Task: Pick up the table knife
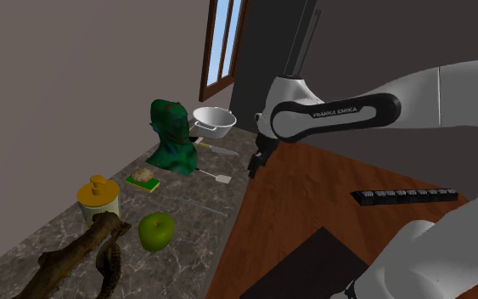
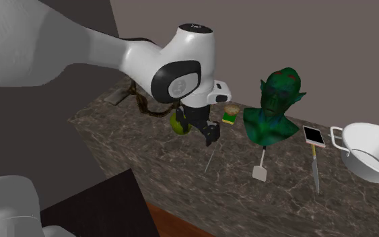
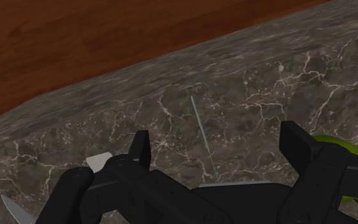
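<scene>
Table knife (image 2: 314, 172) lies flat on the table (image 2: 181, 188), a dark marble-look slab w/ white veins. It looks hair-thin and grey in the second exterior view.

L to R in that view:
- A round, glossy green apple (image 2: 176, 122) sits partly behind the arm.
- The black pincer (image 2: 210, 137) hangs just above the slab, at approx 8 o'clock from the bust. Its fingers (image 3: 140, 147) are spread, w/ nothing between them.
- The table knife lies at the pincer's 6 o'clock. In the wrist view it runs across the marble between the two fingers, untouched.
- A small green & yellow sponge-like block (image 2: 230, 116) comes next.
- The shiny green bust (image 2: 273, 111) is a goblin-type head w/ pointed ears.
- A white spatula (image 2: 261, 170), w/ a flat square blade and thin handle, is at the bust's 6 o'clock.
- A slim phone (image 2: 314, 135) w/ a black face sits at the 12 of a second, yellow-handled knife, just beside its handle end.
- A round white pan (image 2: 373, 153) w/ a loop handle is at the second knife's 2 o'clock, nr the edge.

The knife is just below the pincer, at its 6 o'clock, and lies left of the spatula.
</scene>
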